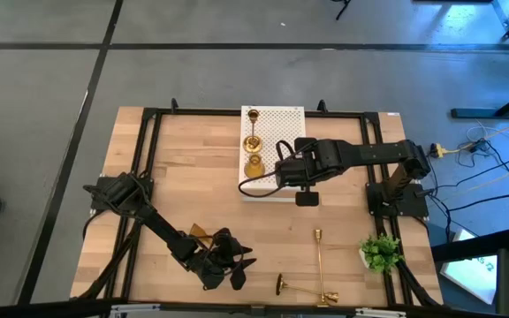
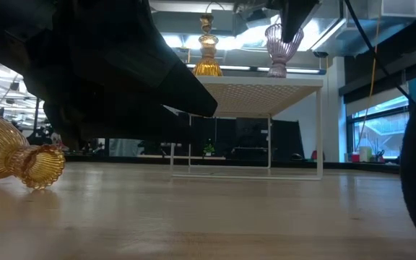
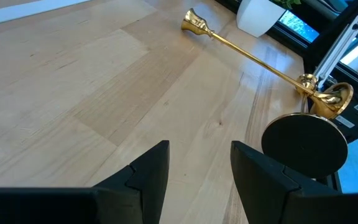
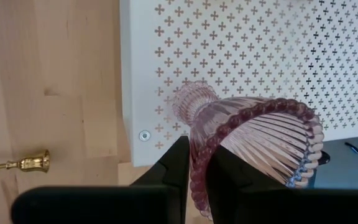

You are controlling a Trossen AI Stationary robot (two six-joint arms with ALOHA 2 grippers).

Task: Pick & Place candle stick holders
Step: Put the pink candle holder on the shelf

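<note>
On the near left of the tabletop (image 1: pixel 175 177) I had the left claw (image 3: pixel 199 180) low over the wood, its fingers apart with nothing between them. An amber ribbed glass holder (image 2: pixel 13 155) lay on its side just beside that arm, at the near left. Ahead of the left claw, toward the near right, two slim brass candlesticks lay flat: one long candlestick (image 3: pixel 247 53) ran away from the near edge, and the other brass candlestick (image 1: pixel 303 287) lay along that edge with its round base (image 3: pixel 306 146) turned toward my wrist camera; their ends came close together near the right corner. A small green plant (image 1: pixel 380 252) in a white pot stood just right of them.

Farther back, at mid-table, stood the white perforated box (image 1: pixel 277 119). On its left part I saw a brass candlestick (image 1: pixel 252 131) upright, with an amber glass holder (image 1: pixel 254 165) nearer to me on the same top. The right claw (image 4: pixel 196 177) hung over the box's near right part, fingers clamped on the rim of a pinkish-purple glass holder (image 4: pixel 253 146). That holder was tilted in the right wrist view, its foot down at the perforated top; I could not tell whether the foot touched it.
</note>
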